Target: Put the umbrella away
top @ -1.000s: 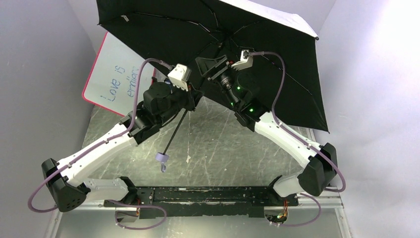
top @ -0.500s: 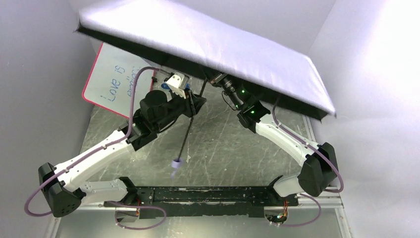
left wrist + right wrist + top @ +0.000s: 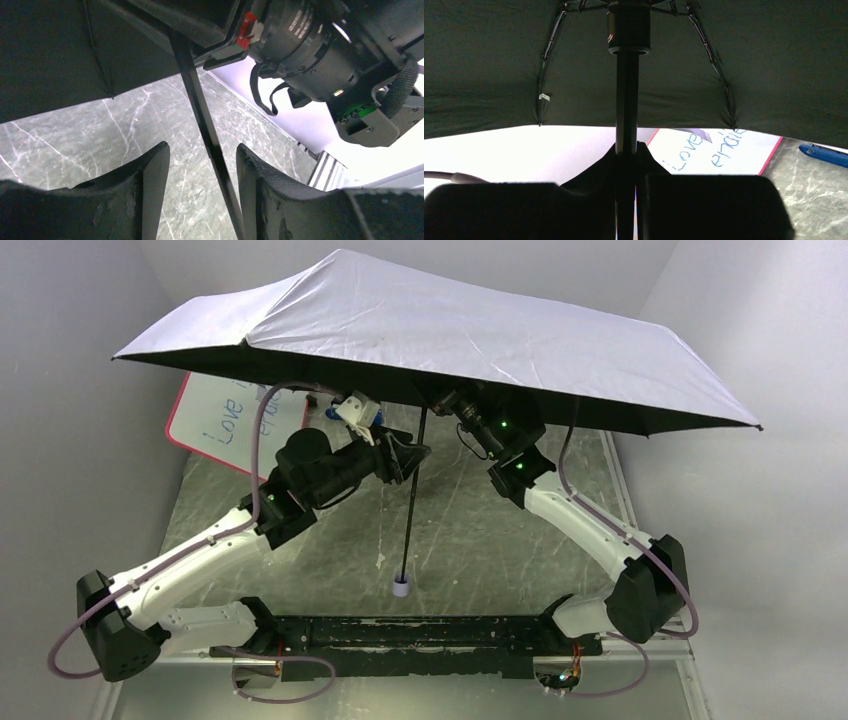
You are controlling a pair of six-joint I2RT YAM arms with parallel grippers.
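umbrella: wide open, lilac side up, black underneath, held aloft over both arms
surface: scratched grey, shaded by the canopy
whiteboard: far left, half hidden behind the canopy's edge
right gripper: clamped tight on the shaft, high up below the hub
left gripper: jaws apart, shaft running between them
handle: at the shaft's bottom end, low, near the arm bases

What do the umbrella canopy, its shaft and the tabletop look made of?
Umbrella canopy: thin fabric, pale matte top, black underside, creased at the ridge. Umbrella shaft: probably black-coated metal, thin and straight. Tabletop: grey veined marble-look surface, scuffed; real stone unclear.
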